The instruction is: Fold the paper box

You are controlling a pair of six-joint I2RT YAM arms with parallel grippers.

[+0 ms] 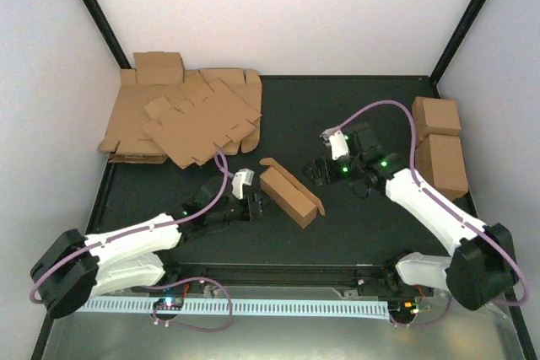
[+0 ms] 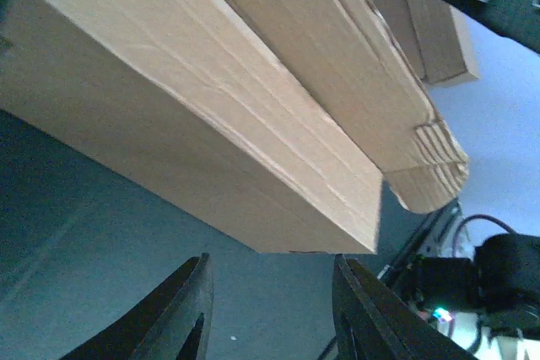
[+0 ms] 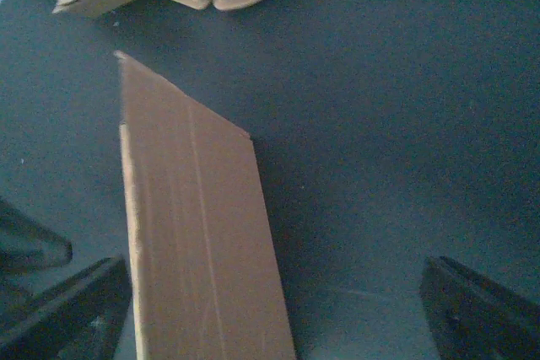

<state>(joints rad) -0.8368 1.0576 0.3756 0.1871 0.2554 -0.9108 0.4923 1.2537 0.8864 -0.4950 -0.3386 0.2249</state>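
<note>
Top external view: the box (image 1: 291,194) is lying diagonally mid-frame between the left gripper (image 1: 256,205), nearer, and right gripper (image 1: 320,172). Both are gaping empty.

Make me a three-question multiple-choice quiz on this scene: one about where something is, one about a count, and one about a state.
1. Where does the heap of flat cardboard sheets lie?
A. far left corner
B. near right corner
C. between the arm bases

2. How many closed cardboard cuboids stand at the far right?
A. one
B. two
C. four

3. How does the right gripper stand toward the paper box?
A. shut on it
B. open, not clamping it
C. shut on a loose sheet beside it

Answers:
1 A: the top view shows the heap against the far left walls.
2 B: two stand there, one behind the other.
3 B: the right wrist view shows its fingers far apart, with a wide gap between the box and one finger.
</note>
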